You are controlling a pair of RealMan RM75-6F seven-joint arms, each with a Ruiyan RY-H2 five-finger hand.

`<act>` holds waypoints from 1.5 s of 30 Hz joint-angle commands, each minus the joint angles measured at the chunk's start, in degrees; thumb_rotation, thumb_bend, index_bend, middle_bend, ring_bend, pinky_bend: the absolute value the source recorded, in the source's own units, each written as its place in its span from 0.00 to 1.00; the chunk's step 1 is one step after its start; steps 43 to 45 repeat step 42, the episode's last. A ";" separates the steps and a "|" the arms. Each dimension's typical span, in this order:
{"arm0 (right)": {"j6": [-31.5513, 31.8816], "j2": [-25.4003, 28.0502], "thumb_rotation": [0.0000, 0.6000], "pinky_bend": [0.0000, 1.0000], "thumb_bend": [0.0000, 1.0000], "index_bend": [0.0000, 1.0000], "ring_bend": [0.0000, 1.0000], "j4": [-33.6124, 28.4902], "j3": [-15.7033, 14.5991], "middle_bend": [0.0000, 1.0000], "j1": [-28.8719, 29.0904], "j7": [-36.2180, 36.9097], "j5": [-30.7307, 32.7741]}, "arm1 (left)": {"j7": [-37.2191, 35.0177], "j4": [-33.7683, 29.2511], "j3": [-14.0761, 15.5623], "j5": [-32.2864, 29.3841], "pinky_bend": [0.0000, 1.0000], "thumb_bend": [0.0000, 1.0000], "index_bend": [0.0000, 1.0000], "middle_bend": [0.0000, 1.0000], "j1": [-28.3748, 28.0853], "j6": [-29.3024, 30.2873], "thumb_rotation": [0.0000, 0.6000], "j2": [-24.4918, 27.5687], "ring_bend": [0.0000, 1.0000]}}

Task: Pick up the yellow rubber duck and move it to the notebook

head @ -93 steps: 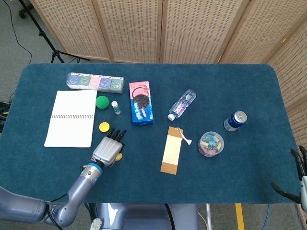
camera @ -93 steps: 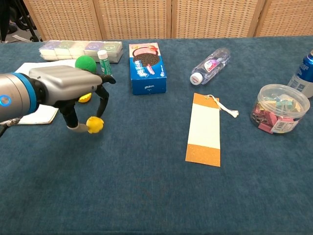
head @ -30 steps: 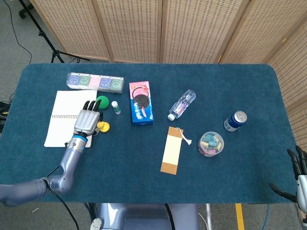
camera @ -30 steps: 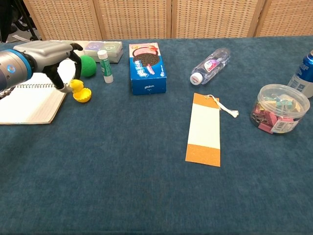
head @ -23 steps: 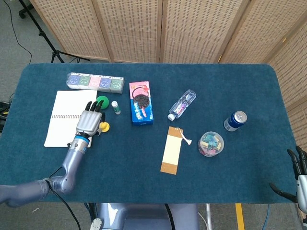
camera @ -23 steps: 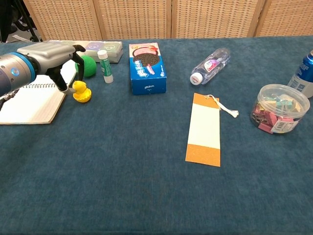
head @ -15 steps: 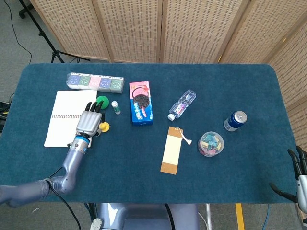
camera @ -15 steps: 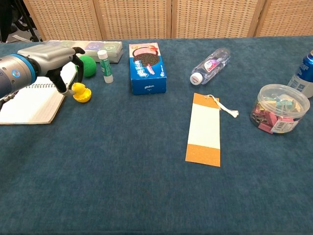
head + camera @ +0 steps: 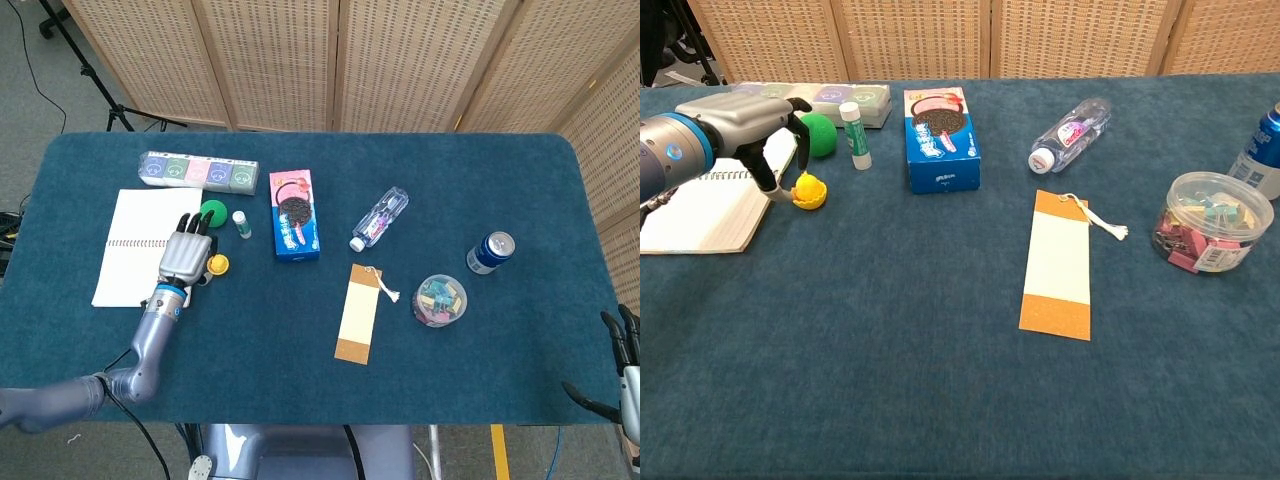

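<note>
- Table (image 9: 300, 400): blue cloth, everything sits on it; cane screens behind.
- Notebook (image 9: 135, 255): open, spiral-bound, blank pages, at the left side of the table. Nothing on it.
- Left hand (image 9: 185, 257): over the notebook's right edge, fingers pointing away from the robot. In the chest view (image 9: 745, 125) the fingers curl down toward the duck; thumb tip looks to be touching its side. Can't tell whether it's a real pinch or only contact.
- Right hand (image 9: 625, 365): at the frame's far right edge, off the table, fingers apart, holding nothing.
- Cookie box (image 9: 940, 138), clear water bottle (image 9: 1070, 132), bookmark with tassel (image 9: 1060, 265), tub of binder clips (image 9: 1212, 222), blue can (image 9: 490, 251), row of colored pots (image 9: 197, 171): all well clear of the action.
- Green ball (image 9: 820, 134) and glue stick (image 9: 854, 135): just behind the duck.
- Yellow rubber duck (image 9: 809, 190): in a small yellow bowl just beside the notebook's right edge, not on the paper.
- Status, my read: duck is at the notebook but not on it. Left: let go of the duck in the bowl, then move away.
</note>
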 commanded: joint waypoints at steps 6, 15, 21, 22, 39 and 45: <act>0.08 0.01 1.00 0.00 0.00 0.03 0.00 0.06 0.02 0.00 -0.03 0.17 0.00 | -0.52 -0.26 -0.63 0.34 0.00 0.12 0.42 0.00 0.45 0.30 1.00 0.32 0.00; 0.02 -0.02 1.00 0.00 0.00 0.03 0.00 0.26 0.18 0.00 0.07 0.51 0.11 | -5.60 -19.00 -1.59 6.92 0.00 0.12 0.35 0.00 6.09 7.74 1.00 12.92 0.00; -0.21 -0.44 1.00 0.00 0.00 0.03 0.00 0.46 0.41 0.00 0.59 0.43 -0.25 | -13.53 -31.08 3.90 17.44 0.00 0.11 0.14 0.00 15.39 15.00 1.00 22.84 0.00; -0.32 -0.54 1.00 0.00 0.00 0.03 0.00 0.48 0.47 0.00 0.71 0.36 -0.24 | -14.55 -31.33 5.05 19.51 0.00 0.11 0.12 0.00 16.72 16.08 1.00 23.65 0.00; -1.63 -1.38 1.00 0.00 0.00 0.03 0.00 0.79 0.49 0.00 1.76 -1.18 -0.22 | -23.12 -22.69 17.27 38.56 0.00 0.11 0.00 0.00 34.96 31.34 1.00 23.95 0.00; -1.80 -1.48 1.00 0.00 0.00 0.03 0.00 0.80 0.41 0.00 1.85 -1.53 -0.24 | -23.47 -21.03 18.05 39.84 0.00 0.11 0.00 0.00 36.24 31.15 1.00 23.56 0.00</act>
